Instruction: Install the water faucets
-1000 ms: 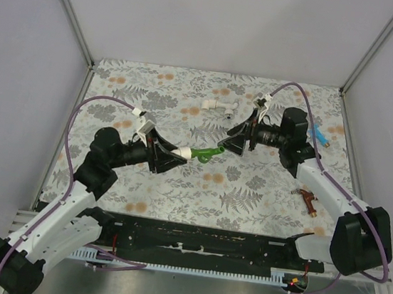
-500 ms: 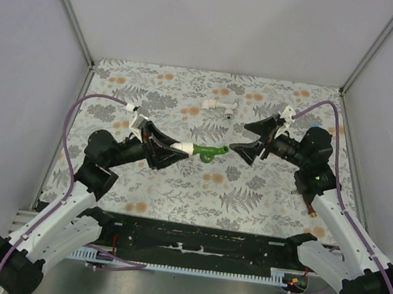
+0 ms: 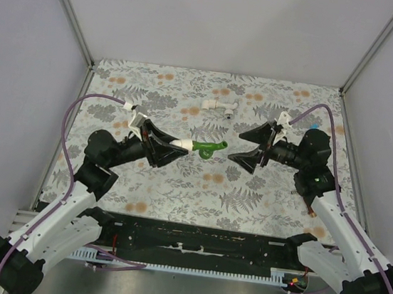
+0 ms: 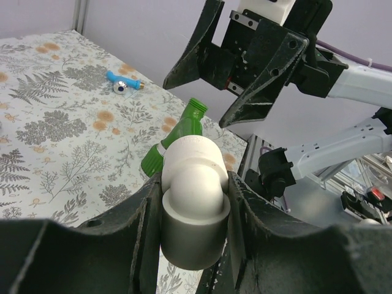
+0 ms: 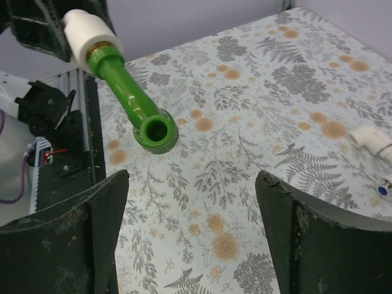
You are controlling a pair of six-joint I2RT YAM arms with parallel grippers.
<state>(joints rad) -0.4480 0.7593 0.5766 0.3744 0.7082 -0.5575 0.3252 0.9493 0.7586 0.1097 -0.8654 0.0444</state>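
Note:
My left gripper [image 3: 180, 147] is shut on a white elbow fitting [image 4: 193, 177], held above the table. The bright green water faucet [image 3: 207, 148] is joined to that fitting and sticks out toward the right arm. In the right wrist view the green faucet [image 5: 125, 86] hangs from the elbow [image 5: 86, 30] with its round open end facing the camera. My right gripper [image 3: 236, 145] stands open just right of the faucet, touching nothing. The table shows between the fingers [image 5: 92, 245]. A blue faucet [image 4: 122, 82] lies on the table far behind.
A second white elbow fitting [image 3: 219, 107] with a white faucet joined to it lies at the back middle of the flowered table [image 3: 177, 188], and it shows at the right edge of the right wrist view [image 5: 373, 139]. Grey walls close in the table's sides and back.
The right gripper has moved away from the green faucet's end and drawn back to the right, jaws wide. The left gripper has kept its grip, and the faucet now points slightly more upward.

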